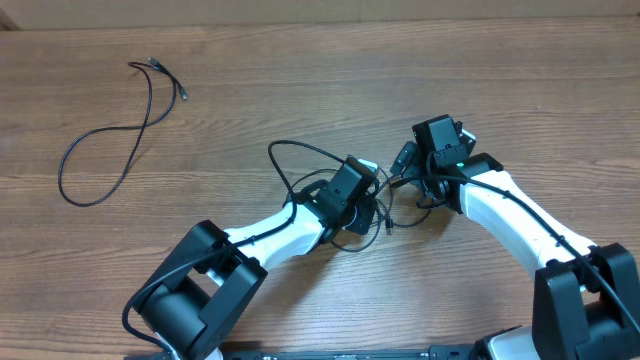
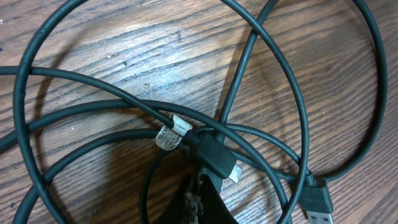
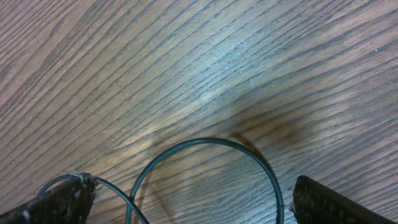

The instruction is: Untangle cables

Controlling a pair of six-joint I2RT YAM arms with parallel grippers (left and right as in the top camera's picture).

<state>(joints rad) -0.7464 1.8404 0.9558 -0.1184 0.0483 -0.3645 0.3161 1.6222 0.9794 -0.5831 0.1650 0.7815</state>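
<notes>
- The tangle of cables [image 1: 385, 205] lies mid-desk [image 1: 300, 60], between the two arms; one loose cable [image 1: 110, 140] lies well apart at the far left, already free
- The left claw [image 2: 208, 180] looks closed, its dark tips together on a small plug [image 2: 217, 158] where several strands cross, just beside a white tag [image 2: 171, 134]
- The right claw [image 3: 193, 183] is open, its fingers wide apart, with an arch of cord [image 3: 211, 146] curving between them, flat on the desk
- That arch runs side to side across the right claw's gap, so the right arm is the nearer; it likely needs only to drop, close, and draw the strand away from the left claw's hold
</notes>
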